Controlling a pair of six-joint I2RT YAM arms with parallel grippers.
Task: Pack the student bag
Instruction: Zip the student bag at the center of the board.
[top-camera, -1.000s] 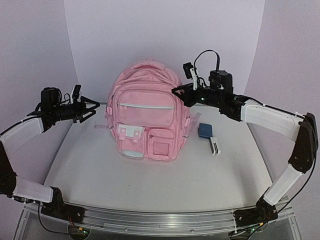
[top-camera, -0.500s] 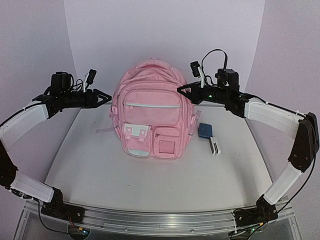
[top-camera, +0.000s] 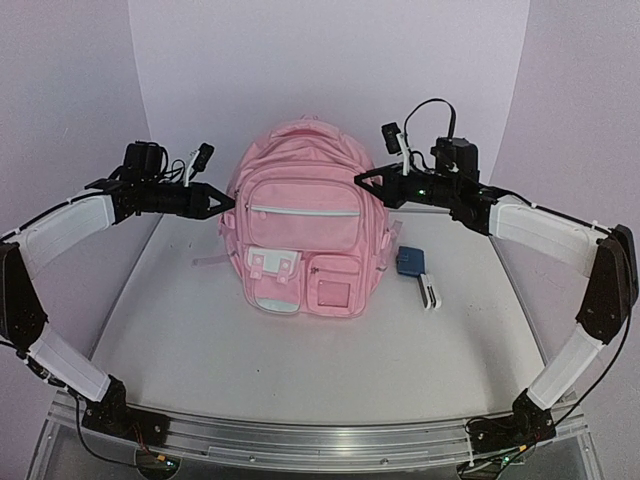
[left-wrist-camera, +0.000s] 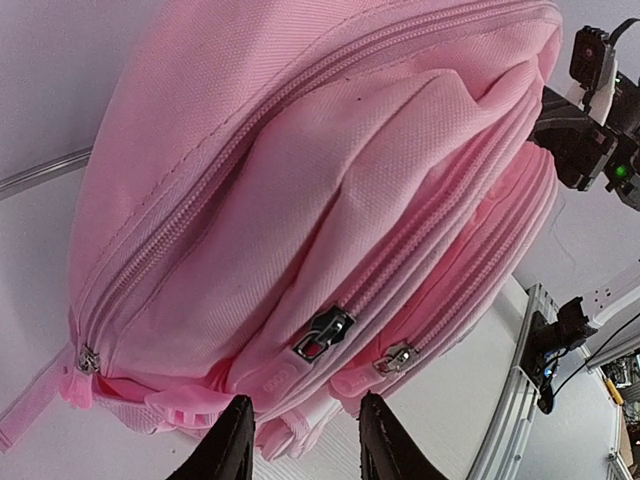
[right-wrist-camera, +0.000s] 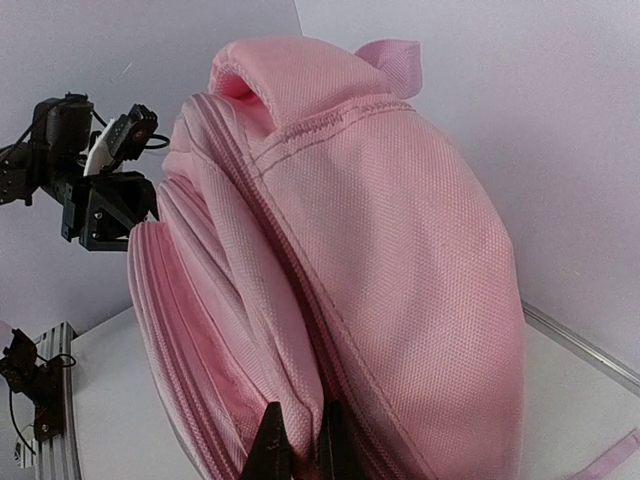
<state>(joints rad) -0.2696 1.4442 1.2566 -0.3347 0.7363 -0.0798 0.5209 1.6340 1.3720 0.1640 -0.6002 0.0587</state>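
a plain, matte back wall (top-camera: 330, 60) of a very pale lilac colour stands at the far side. a left side wall (top-camera: 60, 90) and a right side wall (top-camera: 590, 90), of the same colour and material, meet it at an angle, so the three make a small booth. below them lies a smooth white table top (top-camera: 300, 370). a silver aluminium rail (top-camera: 320, 445) runs along its near edge. in the right wrist view a thin metal strip (right-wrist-camera: 585, 350) lies where the table meets the wall. the light is soft and even, with only weak shadows on the table.
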